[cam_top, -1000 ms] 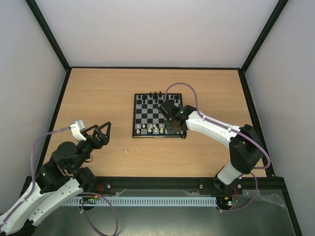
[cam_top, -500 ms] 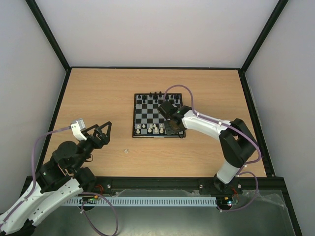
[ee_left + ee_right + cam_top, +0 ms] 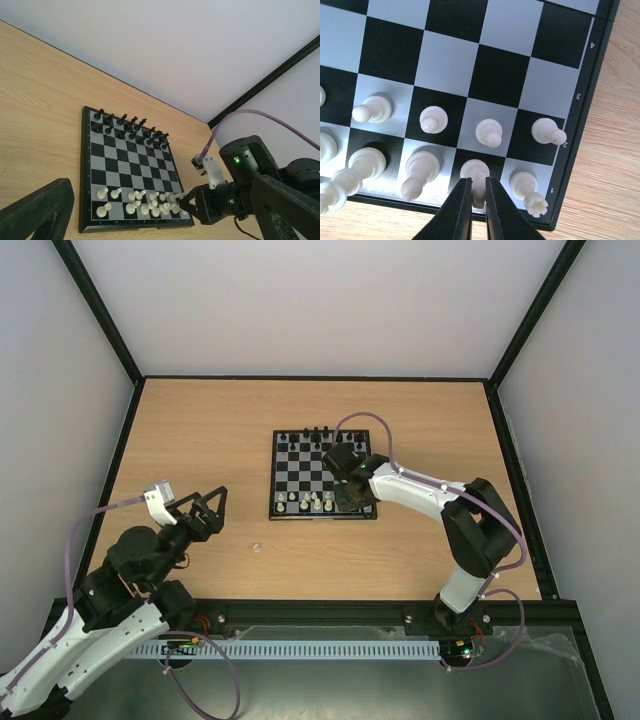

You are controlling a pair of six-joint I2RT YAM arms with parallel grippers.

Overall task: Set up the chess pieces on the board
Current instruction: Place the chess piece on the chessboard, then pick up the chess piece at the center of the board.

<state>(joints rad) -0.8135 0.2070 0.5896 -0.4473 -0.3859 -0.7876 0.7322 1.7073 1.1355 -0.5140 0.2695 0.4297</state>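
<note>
The board [image 3: 300, 465] lies mid-table; it also shows in the left wrist view [image 3: 125, 165] and the right wrist view [image 3: 450, 60]. Whitish chess pieces [image 3: 305, 502] stand in its two near rows. My right gripper [image 3: 352, 502] is low over the board's near right corner. In the right wrist view my right gripper [image 3: 478, 182] is shut on a white piece [image 3: 479, 172] that stands on the black near-row square next to the corner rook [image 3: 530, 196]. My left gripper [image 3: 205, 510] is open and empty, well left of the board.
Black pieces [image 3: 315, 433] fill the board's far rows. One tiny whitish piece [image 3: 257, 548] lies alone on the wooden table, left of and nearer than the board. A black frame edges the table.
My right arm's elbow has swung in toward the board and the wrist shifted slightly, while the gripper stays at the near right corner. The left arm has barely moved.
</note>
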